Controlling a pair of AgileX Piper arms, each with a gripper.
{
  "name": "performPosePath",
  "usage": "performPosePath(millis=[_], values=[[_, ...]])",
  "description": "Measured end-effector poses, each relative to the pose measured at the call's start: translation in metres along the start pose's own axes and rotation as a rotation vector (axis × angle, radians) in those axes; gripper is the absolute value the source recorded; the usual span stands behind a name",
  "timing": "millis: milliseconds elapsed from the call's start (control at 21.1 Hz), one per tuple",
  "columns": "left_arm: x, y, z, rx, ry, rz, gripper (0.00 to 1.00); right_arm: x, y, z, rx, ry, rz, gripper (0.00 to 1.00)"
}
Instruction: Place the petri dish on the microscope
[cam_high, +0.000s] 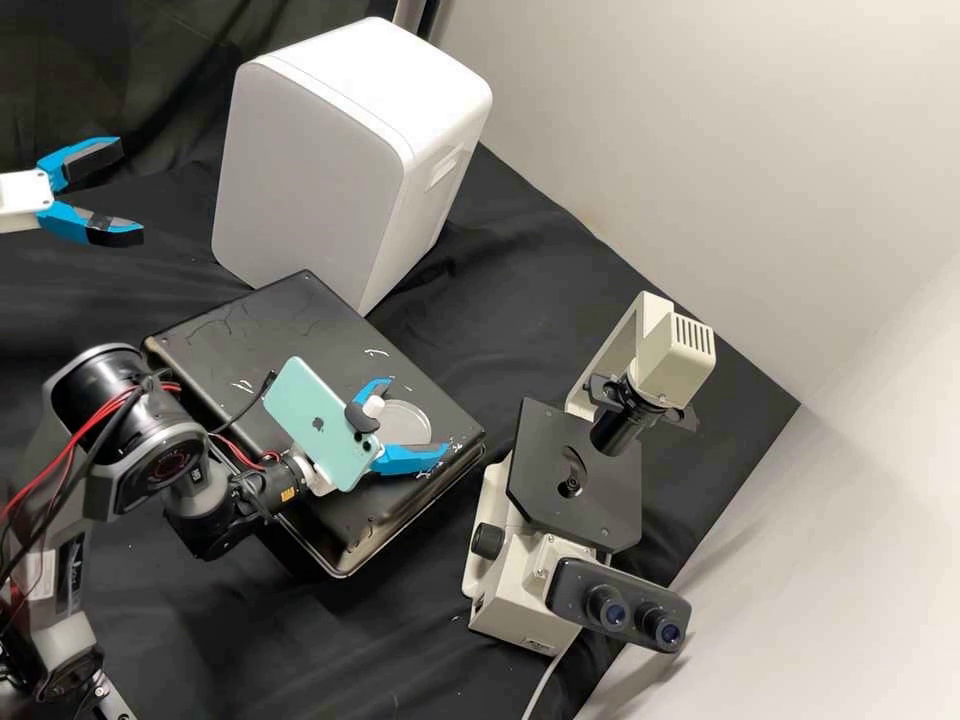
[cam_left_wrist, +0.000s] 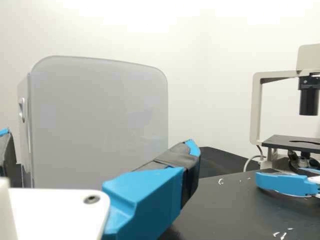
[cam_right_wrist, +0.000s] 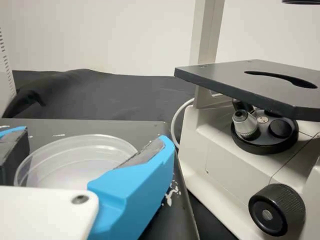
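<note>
Near the middle of the high view, right tool (cam_high: 418, 417) down low over a dark flat slab (cam_high: 250, 340), blue fingers spread wide, one on either side of the petri dish (cam_high: 405, 428). Apart, not pressed shut on it. Dish clear and round, flat on the slab near its lower right corner. From the right wrist view, same tool (cam_right_wrist: 95, 145) straddling the dish (cam_right_wrist: 75, 162), one finger pad just beside the rim; impossible to tell whether actually touching. Mint-green phone (cam_high: 320, 420) fixed at that arm's wrist, red wires along the dark grey arm at lower left of the frame.

At upper left of the frame, left tool (cam_high: 128, 192) up off the table, fingers likewise wide apart and empty, well apart from dish and slab. In the left wrist view, that tool (cam_left_wrist: 97, 145) before the white box (cam_left_wrist: 95, 120), with the microscope (cam_left_wrist: 300, 100) farther off.

Just right of the slab, at lower centre-right of the frame, microscope (cam_high: 520, 570): cream body, black stage (cam_high: 575, 480) with a slot, dark eyepieces toward the bottom edge. Seen from the right wrist, stage (cam_right_wrist: 260, 82) higher than the dish, objectives beneath it, black focus knob (cam_right_wrist: 275, 215) on the side.

Underneath everything, table (cam_high: 500, 270) draped in black cloth. Behind the slab, at upper centre, tall white box (cam_high: 345, 150) with rounded corners. Across the upper right, plain pale wall (cam_high: 750, 150).
</note>
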Motion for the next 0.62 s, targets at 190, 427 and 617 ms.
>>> performPosePath(millis=[190, 427, 617], values=[[0.0, 0.0, 0.0, 0.0, 0.0, 0.0, 1.0, -0.003, 0.014, -0.002, 0.013, 0.008, 0.036, 0.0], [0.0, 0.0, 0.0, 0.0, 0.0, 0.0, 1.0, -0.009, 0.036, -0.006, 0.028, 0.026, 0.126, 0.0], [0.0, 0.0, 0.0, 0.0, 0.0, 0.0, 1.0, -0.011, 0.046, -0.009, 0.018, 0.048, 0.158, 0.0]])
